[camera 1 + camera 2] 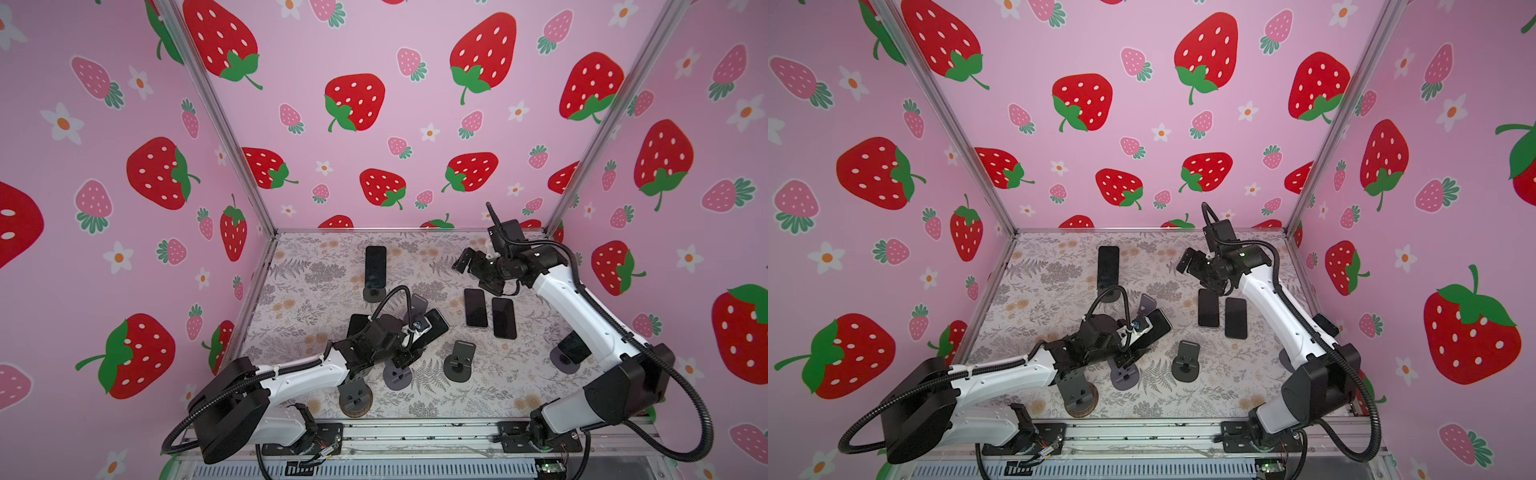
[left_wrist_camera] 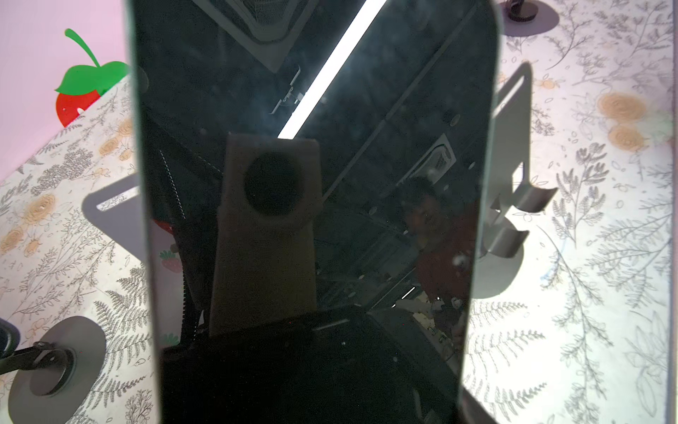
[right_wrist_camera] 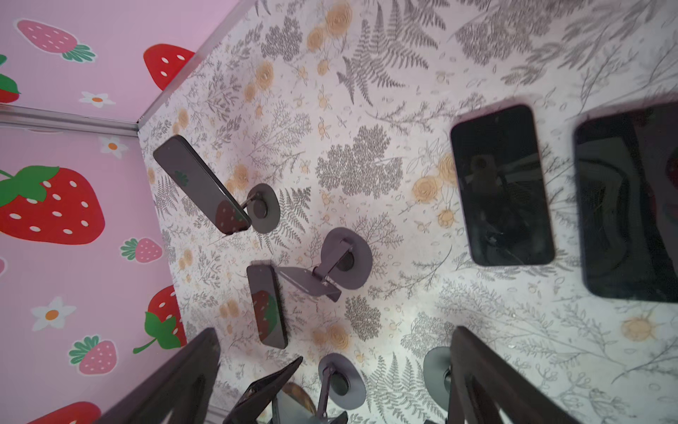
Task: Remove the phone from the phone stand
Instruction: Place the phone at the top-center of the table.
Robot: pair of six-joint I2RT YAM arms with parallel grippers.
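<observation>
A black phone [image 1: 432, 325] [image 1: 1156, 326] hangs tilted over the middle of the floral table, with my left gripper [image 1: 413, 345] [image 1: 1136, 347] shut on its near end. Its dark screen [image 2: 330, 220] fills the left wrist view and hides the fingers there. The grey phone stand [image 1: 417, 303] [image 3: 345, 264] is just behind it. In the right wrist view another phone [image 3: 266, 304] lies flat beside the stand's plate, apart from its hooks. My right gripper [image 1: 471, 274] [image 3: 335, 332] hovers open and empty at the back right.
Another phone [image 1: 375, 266] leans on a stand at the back. Two phones [image 1: 476, 307] [image 1: 503, 318] lie flat below the right gripper. Empty stands [image 1: 459, 361] [image 1: 397, 376] [image 1: 354, 399] stand near the front. Under the right arm is one more phone on a stand [image 1: 573, 347].
</observation>
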